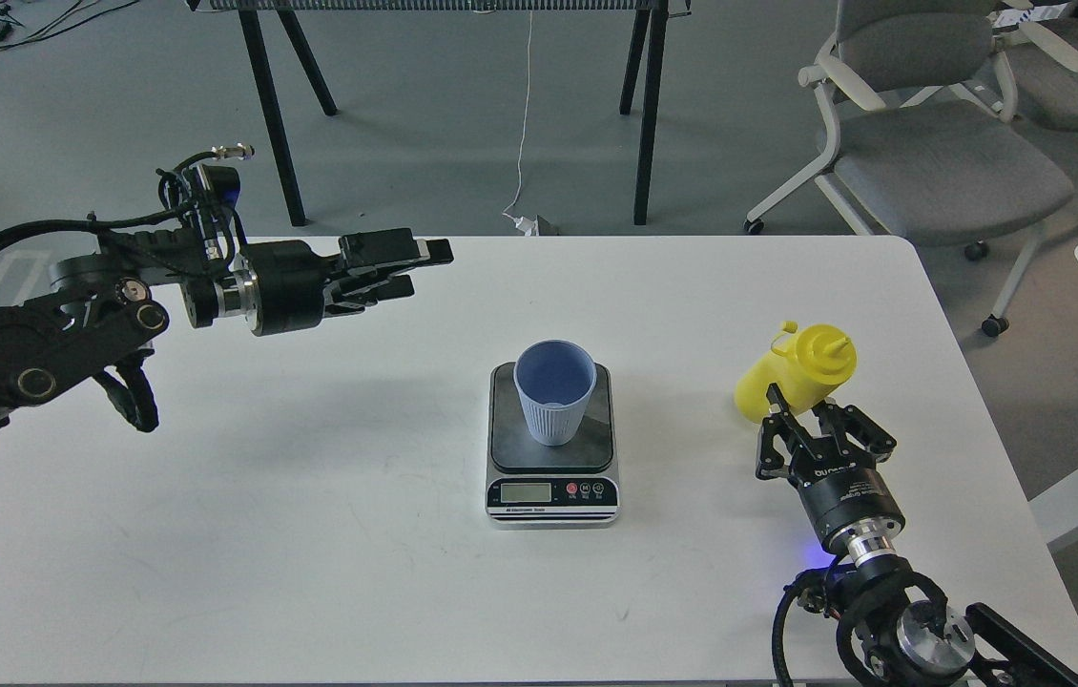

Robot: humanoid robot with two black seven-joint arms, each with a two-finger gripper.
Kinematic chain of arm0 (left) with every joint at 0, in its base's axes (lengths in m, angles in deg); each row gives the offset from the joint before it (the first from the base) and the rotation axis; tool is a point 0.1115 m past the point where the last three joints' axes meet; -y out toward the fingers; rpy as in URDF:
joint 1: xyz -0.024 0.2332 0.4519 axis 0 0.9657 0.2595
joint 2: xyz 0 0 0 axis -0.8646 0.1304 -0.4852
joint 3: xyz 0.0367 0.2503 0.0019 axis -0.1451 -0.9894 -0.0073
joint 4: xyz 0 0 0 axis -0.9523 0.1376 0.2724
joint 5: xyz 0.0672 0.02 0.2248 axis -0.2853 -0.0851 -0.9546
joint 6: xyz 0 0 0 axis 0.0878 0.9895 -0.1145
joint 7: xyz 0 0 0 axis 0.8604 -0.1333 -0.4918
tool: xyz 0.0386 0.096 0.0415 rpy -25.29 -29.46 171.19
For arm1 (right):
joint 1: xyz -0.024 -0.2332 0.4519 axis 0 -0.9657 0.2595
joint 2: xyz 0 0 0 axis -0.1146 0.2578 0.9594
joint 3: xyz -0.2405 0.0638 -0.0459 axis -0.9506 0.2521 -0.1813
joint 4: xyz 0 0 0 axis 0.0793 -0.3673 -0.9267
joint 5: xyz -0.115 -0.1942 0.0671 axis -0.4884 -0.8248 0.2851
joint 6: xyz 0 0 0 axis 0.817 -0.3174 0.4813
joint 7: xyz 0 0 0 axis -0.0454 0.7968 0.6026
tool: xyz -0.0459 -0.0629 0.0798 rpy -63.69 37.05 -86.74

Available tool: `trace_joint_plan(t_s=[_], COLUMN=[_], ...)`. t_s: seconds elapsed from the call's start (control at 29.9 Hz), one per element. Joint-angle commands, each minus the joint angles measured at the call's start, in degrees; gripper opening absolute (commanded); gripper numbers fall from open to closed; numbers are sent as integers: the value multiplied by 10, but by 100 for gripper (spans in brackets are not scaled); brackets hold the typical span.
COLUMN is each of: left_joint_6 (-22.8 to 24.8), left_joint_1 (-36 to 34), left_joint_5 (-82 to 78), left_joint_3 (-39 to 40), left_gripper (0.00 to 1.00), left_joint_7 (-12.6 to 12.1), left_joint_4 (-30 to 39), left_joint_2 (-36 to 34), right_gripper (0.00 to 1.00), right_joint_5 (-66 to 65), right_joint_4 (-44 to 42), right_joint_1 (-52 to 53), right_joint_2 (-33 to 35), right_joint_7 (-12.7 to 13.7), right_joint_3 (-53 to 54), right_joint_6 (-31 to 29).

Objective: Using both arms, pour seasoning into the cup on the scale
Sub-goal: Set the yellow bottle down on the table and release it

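Your left gripper (405, 272) hovers above the table (215, 496), fingers wide apart, holding nothing. The cup (553, 401) stands on the scale (553, 477), mid-table. Your right gripper (811, 420) straddles the leaning seasoning (792, 377), whether pinching it I cannot tell; a loose grip could drop it, or a swing could topple the cup

Even, bright overhead light; my view is sharp. Soft shadows (faint, under my left arm (72, 324)) cross the desk (310, 534).
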Motion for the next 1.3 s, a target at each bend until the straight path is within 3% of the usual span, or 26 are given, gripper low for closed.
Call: trace_joint_plan(t_s=[0.0,0.37,0.63,0.73,0.87,1.04,1.17,1.27], left_joint_6=[0,0,0,0,0,0,0,0], left_joint_1=[0,0,1,1,1,2,7,8], left_joint_5=[0,0,0,0,0,0,-1,-1], left_joint_3=[0,0,0,0,0,-1,-1,-1], left_gripper=[100,100,100,100,100,100,100,100], left_joint_7=[0,0,0,0,0,0,0,0], left_joint_4=[0,0,0,0,0,0,0,0], left_joint_2=[0,0,1,0,1,1,2,2], right_gripper=[9,13,27,36,56,71,89,93], right_joint_5=[0,0,-1,-1,-1,-2,-2,-2], right_joint_4=[3,7,7,8,9,10,10,10], right_joint_1=[-7,-23,-24,-24,-22,-19,-19,-20], right_joint_2=[-1,0,1,1,4,6,6,6], right_joint_7=[-1,-2,-1,-1,2,3,3,3], right_joint_3=[-2,-4,-5,-5,-6,-6,-5,-5], right_joint_6=[0,0,0,0,0,0,0,0])
